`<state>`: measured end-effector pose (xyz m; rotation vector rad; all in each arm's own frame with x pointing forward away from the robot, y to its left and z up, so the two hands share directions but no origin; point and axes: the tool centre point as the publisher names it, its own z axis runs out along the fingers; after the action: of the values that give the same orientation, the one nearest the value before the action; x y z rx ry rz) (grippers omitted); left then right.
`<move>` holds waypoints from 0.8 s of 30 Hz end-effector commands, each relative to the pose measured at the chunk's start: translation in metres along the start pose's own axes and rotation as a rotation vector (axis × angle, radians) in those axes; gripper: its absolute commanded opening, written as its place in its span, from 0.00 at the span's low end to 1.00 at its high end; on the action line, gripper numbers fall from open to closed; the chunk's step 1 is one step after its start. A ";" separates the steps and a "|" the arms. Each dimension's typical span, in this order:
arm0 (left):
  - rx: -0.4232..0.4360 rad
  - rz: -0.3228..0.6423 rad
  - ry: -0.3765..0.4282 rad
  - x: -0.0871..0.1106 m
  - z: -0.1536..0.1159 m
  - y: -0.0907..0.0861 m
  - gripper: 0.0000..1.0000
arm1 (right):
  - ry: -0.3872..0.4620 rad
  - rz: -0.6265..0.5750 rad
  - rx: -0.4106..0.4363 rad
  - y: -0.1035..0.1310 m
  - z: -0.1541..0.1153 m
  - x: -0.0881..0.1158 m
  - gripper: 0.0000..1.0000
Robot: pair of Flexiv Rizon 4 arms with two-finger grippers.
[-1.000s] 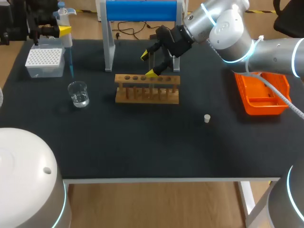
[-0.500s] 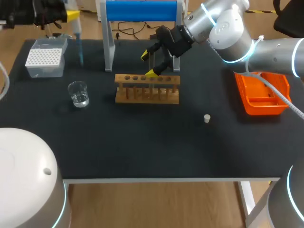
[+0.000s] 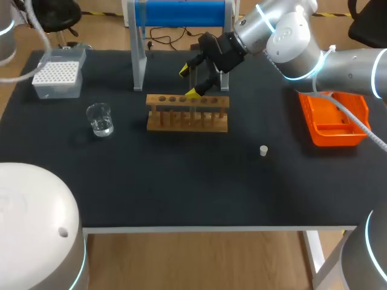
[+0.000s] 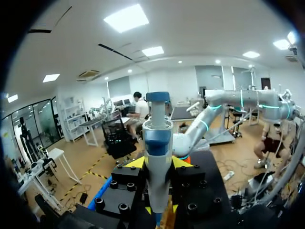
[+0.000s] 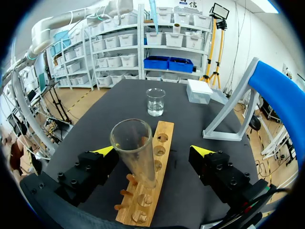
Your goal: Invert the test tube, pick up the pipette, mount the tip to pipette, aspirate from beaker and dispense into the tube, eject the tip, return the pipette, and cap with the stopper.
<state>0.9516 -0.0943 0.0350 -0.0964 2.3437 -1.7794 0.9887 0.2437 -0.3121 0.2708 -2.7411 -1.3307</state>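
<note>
- Right gripper (image 3: 190,81): over the wooden rack (image 3: 187,113), fingers wide apart, one on each side of the test tube (image 5: 136,152). Neither finger touches the glass.
- Test tube: seated in one of the rack's middle holes, mouth up, leaning slightly.
- Left gripper (image 4: 158,164): clamped on the pipette (image 4: 157,138), with the yellow tips pressed to both sides of the body and the plunger end pointing up. It is held high off the table and doesn't show in the head view.
- Pipette tip (image 5: 153,12): bluish, mounted. The right wrist view shows it hanging well above the table, nearer than the beaker.
- Beaker (image 3: 100,119): on the black table (image 3: 181,181) to the rack's left, with clear liquid in the bottom.
- Tip box (image 3: 57,78): back-left corner, behind the beaker.
- Stopper (image 3: 263,150): small and white, lying alone on the table, in front and to the right of the rack.
- Orange tray (image 3: 332,118): at the right edge, under the right arm.
- Blue-topped stand (image 3: 181,13): just behind the rack.
</note>
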 end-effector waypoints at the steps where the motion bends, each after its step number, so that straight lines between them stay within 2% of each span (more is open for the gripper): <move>1: -0.009 -0.006 0.064 -0.020 0.040 -0.008 0.00 | 0.002 0.001 0.003 0.000 -0.001 0.000 1.00; 8: 0.010 -0.007 0.106 -0.019 0.076 -0.018 0.00 | 0.002 0.001 0.003 0.000 -0.001 0.000 1.00; 13: 0.013 -0.014 0.129 -0.020 0.095 -0.015 0.00 | 0.002 0.001 0.003 0.000 -0.001 0.000 1.00; 24: 0.008 -0.041 0.140 -0.020 0.109 -0.010 0.00 | 0.002 0.001 0.003 0.000 -0.001 0.000 1.00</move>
<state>0.9909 -0.1973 0.0176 -0.0130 2.4361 -1.8797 0.9887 0.2437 -0.3121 0.2708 -2.7412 -1.3307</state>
